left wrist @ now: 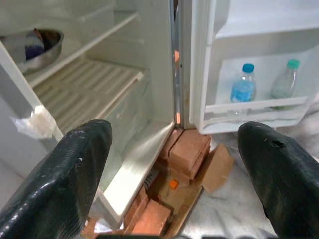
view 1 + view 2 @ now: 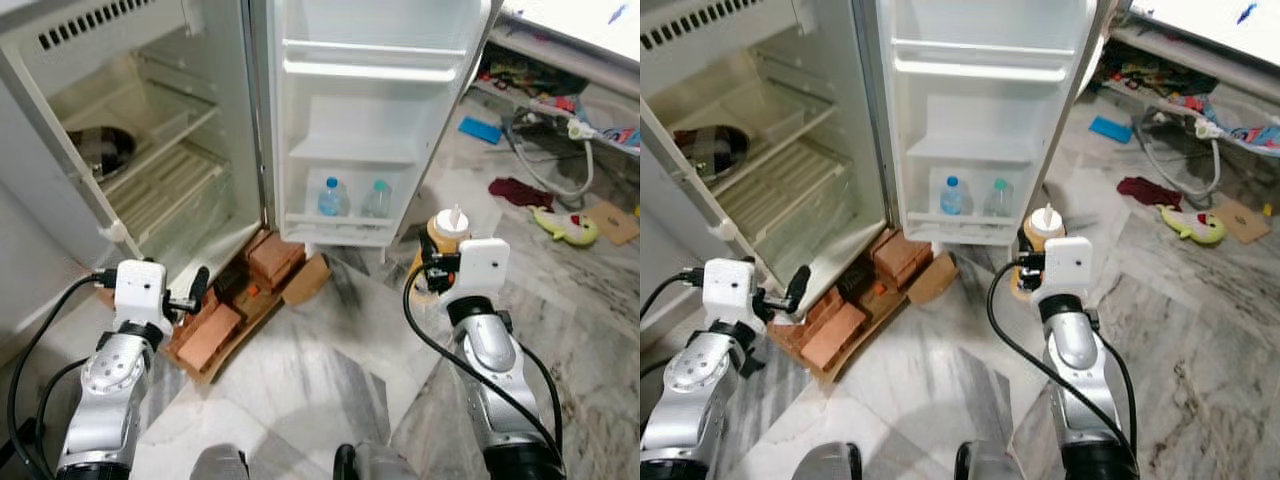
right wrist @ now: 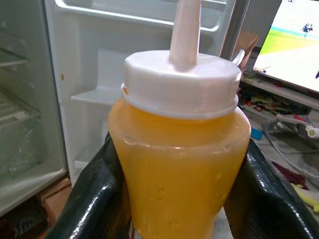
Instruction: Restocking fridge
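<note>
My right gripper (image 2: pixel 430 268) is shut on a yellow squeeze bottle (image 2: pixel 447 232) with a white nozzle cap, held upright just right of the open fridge door (image 2: pixel 370 100). In the right wrist view the bottle (image 3: pixel 179 149) sits between both black fingers (image 3: pixel 94 199). Two water bottles (image 2: pixel 333 197) stand in the door's lowest shelf (image 2: pixel 340 225). My left gripper (image 2: pixel 196 290) is open and holds nothing, low in front of the fridge's open compartment (image 2: pixel 160 160). A metal bowl (image 2: pixel 100 150) sits on a fridge shelf.
Red bricks (image 2: pixel 275 258) and cardboard (image 2: pixel 305 282) lie on the floor under the fridge's front edge. Clutter lies on the marble floor at the right: a red cloth (image 2: pixel 515 190), a yellow toy (image 2: pixel 565 226), cables (image 2: pixel 545 170) and a low shelf (image 2: pixel 560 95).
</note>
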`<state>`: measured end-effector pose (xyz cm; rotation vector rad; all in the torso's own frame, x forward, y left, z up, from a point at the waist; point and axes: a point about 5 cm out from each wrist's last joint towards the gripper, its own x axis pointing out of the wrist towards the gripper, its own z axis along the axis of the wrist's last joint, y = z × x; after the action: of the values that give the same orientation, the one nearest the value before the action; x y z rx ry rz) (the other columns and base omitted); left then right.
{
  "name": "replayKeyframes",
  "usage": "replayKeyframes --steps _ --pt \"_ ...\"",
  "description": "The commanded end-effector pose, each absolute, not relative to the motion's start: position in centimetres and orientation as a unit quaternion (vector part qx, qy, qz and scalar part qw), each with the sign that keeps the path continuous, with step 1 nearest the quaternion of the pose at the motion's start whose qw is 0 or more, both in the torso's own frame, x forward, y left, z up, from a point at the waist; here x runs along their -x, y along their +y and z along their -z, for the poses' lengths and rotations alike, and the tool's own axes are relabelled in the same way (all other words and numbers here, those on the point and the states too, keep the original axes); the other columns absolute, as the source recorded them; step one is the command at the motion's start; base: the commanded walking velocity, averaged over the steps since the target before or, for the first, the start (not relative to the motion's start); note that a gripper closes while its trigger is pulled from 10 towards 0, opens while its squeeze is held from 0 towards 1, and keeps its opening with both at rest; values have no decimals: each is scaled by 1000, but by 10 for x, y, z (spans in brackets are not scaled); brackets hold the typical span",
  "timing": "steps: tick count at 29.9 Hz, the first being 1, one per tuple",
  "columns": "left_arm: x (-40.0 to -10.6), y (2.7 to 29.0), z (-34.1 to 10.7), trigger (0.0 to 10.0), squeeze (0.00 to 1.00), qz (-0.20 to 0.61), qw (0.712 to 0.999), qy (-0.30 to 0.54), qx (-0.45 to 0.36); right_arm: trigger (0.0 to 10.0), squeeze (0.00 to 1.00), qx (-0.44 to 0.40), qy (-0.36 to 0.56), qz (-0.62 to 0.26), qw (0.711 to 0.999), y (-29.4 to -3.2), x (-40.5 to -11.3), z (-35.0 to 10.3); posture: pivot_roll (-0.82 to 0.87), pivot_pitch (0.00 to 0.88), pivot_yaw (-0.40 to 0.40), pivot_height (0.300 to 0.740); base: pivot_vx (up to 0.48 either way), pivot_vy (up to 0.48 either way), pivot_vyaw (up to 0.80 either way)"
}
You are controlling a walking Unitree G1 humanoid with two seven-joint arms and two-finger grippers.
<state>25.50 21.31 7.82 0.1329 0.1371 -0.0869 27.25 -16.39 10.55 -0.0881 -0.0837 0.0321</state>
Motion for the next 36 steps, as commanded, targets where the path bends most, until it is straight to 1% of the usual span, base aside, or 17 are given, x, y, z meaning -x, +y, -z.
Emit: replayKeyframes --steps 1,5,9,13,20,31,36 --pt "-259 210 -83 10000 0 48 995 57 -65 10000 0 45 -63 -20 997 -162 -275 -115 15 105 -73 740 405 0 0" --pt "-258 208 -83 10000 0 50 995 55 -64 10000 0 67 -67 -27 995 -164 -275 -116 13 105 -76 740 408 0 0" --pt "-256 210 -82 10000 0 48 995 57 -63 10000 0 62 -59 -23 996 -168 -273 -113 13 104 -77 740 404 0 0" --pt "-256 210 -81 10000 0 47 995 58 -62 10000 0 61 -57 -27 996 -166 -271 -111 10 101 -78 740 403 0 0" --pt "-258 201 -81 10000 0 63 995 55 -61 10000 0 62 -59 -29 996 -164 -272 -112 3 97 -73 740 411 0 0" --pt "-262 201 -82 10000 0 63 995 55 -58 10000 0 66 -56 -28 996 -166 -272 -111 3 94 -72 740 403 0 0" --pt "-262 203 -82 10000 0 60 995 55 -58 10000 0 66 -56 -31 996 -164 -272 -111 7 92 -74 740 333 248 0"
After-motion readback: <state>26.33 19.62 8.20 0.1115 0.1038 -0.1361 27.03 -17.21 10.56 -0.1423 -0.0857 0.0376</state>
